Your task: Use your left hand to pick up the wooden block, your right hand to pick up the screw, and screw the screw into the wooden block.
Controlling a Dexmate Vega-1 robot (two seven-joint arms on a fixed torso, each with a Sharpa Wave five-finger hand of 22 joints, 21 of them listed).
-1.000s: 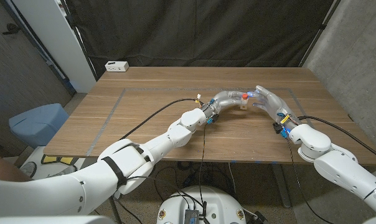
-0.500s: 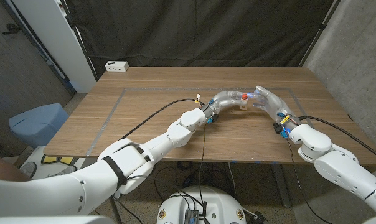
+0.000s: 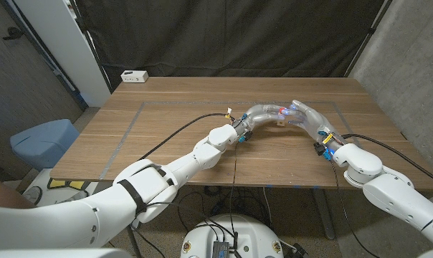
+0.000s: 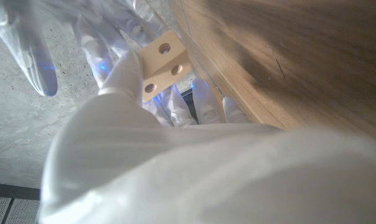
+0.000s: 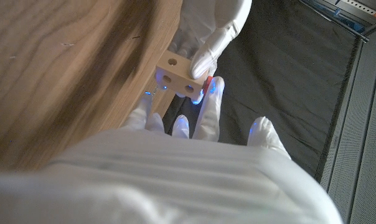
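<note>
A pale wooden block [image 3: 279, 121] with round holes is held just above the table's middle right by my left hand [image 3: 262, 113]. The left wrist view shows the block [image 4: 163, 62] with my left hand [image 4: 129, 81] gripping it by one side. My right hand [image 3: 307, 115] meets it from the right, its fingers on the red-headed screw [image 3: 283, 110] at the block's top. In the right wrist view a bit of the red screw [image 5: 208, 84] shows between my right hand [image 5: 194, 118] and the block [image 5: 178, 78], with my left hand [image 5: 211, 31] behind. The screw's shank is hidden.
A white power strip [image 3: 135, 76] lies at the table's far left corner. Grey tape lines [image 3: 130, 122] mark a rectangle on the wooden table [image 3: 173, 143]. Black cables [image 3: 181, 129] trail from both wrists. A blue bin [image 3: 43, 140] stands off the table's left side.
My right hand's fingers have shifted slightly left over the screw, so less of its red head shows. The left hand and the block have stayed put.
</note>
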